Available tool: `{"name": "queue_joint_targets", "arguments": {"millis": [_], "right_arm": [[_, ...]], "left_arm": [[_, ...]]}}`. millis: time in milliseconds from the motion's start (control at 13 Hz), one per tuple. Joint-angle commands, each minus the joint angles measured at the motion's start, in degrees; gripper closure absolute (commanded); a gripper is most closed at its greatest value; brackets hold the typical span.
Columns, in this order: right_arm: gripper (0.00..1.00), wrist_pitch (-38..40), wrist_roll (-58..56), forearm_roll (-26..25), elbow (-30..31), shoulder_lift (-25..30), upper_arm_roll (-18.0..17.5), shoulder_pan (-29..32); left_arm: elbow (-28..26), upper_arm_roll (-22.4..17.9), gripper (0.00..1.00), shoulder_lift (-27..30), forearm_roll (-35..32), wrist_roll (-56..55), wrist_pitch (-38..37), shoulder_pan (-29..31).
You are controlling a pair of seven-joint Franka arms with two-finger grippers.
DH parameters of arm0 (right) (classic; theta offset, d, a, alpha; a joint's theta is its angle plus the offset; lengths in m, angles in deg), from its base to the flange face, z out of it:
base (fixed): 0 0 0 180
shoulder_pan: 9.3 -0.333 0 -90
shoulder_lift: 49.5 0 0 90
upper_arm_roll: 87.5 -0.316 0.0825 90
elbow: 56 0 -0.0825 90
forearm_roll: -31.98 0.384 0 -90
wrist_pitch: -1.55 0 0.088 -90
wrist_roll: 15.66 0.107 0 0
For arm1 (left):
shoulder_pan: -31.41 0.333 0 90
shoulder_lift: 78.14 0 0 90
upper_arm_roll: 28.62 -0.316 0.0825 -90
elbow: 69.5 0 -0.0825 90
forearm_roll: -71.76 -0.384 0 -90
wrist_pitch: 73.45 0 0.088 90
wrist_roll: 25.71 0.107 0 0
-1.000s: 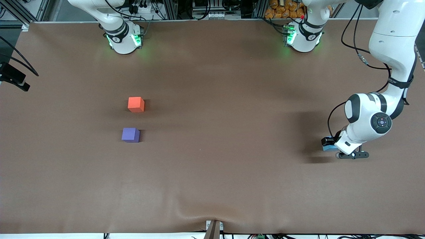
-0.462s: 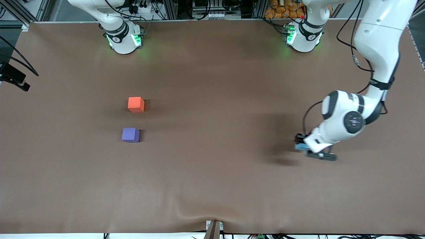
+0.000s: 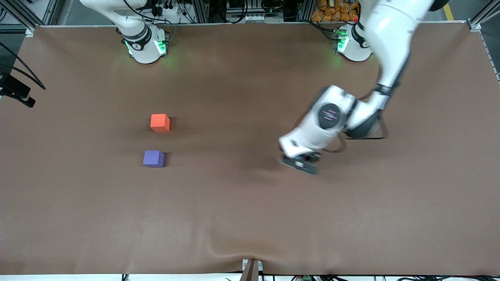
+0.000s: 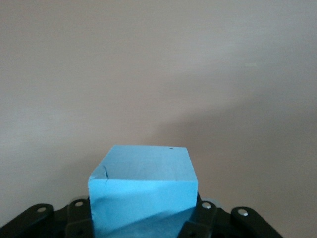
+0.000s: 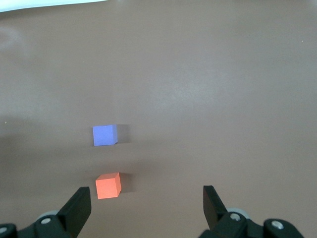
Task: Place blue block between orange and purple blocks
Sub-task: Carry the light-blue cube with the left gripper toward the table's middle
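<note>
- The blue block is clamped between the jaws of the left gripper and is carried in the air over the bare brown table, about midway along it.
- In the front view the blue block is hidden under the left arm's wrist; it is seen only in the left wrist view, where a small crack shows near one upper edge.
- The orange block rests on the table toward the right arm's end.
- The purple block rests nearer to the front camera than the orange block, apart from it, with a strip of bare table between the two.
- Both of these blocks are well apart from the left gripper.
- The right gripper is seen in the right wrist view and at the left edge of the front view: its jaws stand wide apart and nothing is held between them.
- The right gripper is held high over the table, looking down on the orange block and the purple block; the right arm waits.
</note>
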Motion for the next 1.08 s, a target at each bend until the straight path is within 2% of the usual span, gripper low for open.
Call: {"name": "queue_joint_targets", "arguments": {"millis": [0, 77, 308, 462, 769, 846, 1000], "right_arm": [[0.00, 0.17, 0.66, 0.23, -0.83, -0.17, -0.38, 0.47], [0.00, 0.26, 0.66, 0.23, -0.83, -0.17, -0.38, 0.38], [0.00, 0.26, 0.31, 0.14, -1.00, -0.26, -0.38, -0.05], [0.00, 0.17, 0.22, 0.23, -1.00, -0.70, -0.38, -0.14], [0.00, -0.09, -0.04, 0.40, -1.00, -1.84, -0.47, -0.23], [0.00, -0.18, 0.05, 0.32, -1.00, -3.58, -0.47, -0.67], [0.00, -0.18, -0.04, 0.14, -1.27, -6.93, -0.47, -2.16]], "left_arm": [[9.53, -1.99, 1.00, -7.08, -0.28, -5.88, -1.54, -7.95], [11.38, -3.39, 1.00, -8.66, -0.45, -7.03, -1.54, -11.28], [19.10, -11.38, 1.00, -15.69, 0.16, -10.19, -1.54, -22.61], [21.32, -16.30, 1.00, -18.86, 0.16, -11.18, -0.84, -28.78], [21.68, -17.03, 1.00, -21.60, 0.25, -13.79, 5.13, -32.22], [21.59, -17.12, 0.01, -21.51, 0.25, -16.16, 5.32, -32.58], [21.33, -17.03, 0.00, -20.46, 0.25, -17.15, 3.83, -32.67]]}}
